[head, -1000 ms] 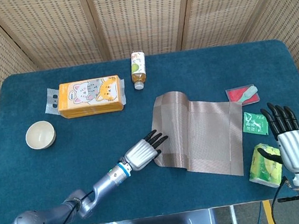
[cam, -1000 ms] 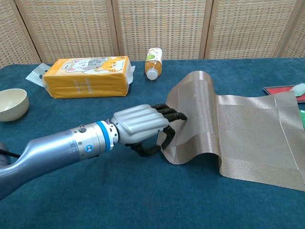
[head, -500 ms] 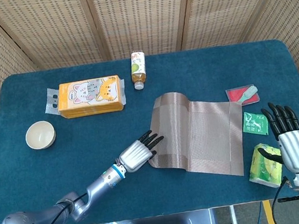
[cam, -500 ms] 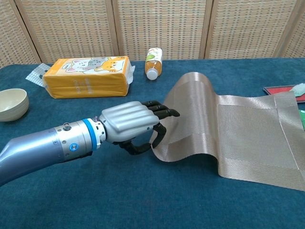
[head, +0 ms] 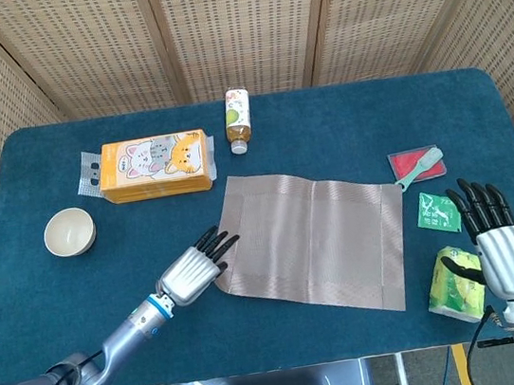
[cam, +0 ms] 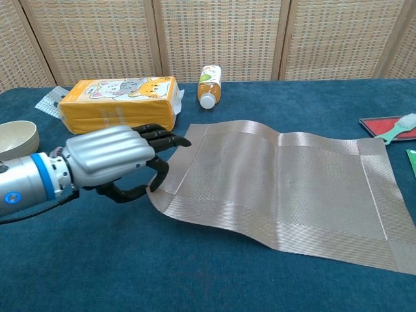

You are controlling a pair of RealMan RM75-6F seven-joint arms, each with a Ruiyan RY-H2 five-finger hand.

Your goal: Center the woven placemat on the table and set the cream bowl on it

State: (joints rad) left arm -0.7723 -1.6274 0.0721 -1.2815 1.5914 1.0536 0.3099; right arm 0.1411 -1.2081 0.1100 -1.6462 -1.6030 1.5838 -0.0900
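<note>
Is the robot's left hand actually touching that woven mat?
Touching. In the chest view, the left hand pinches the mat's near-left corner between thumb and fingers, with the edge lifted off the table.

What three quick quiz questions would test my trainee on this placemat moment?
1. True or false: the cream bowl already sits on the woven placemat.
2. Which robot hand grips the placemat's corner? A) left robot hand B) right robot hand
3. Fill in: the bottle beyond the placemat lies on its ____.

Key:
1. False; the bowl stands on the blue table, to the left and apart from the mat.
2. A; the right one stands open near the green packet.
3. side
</note>
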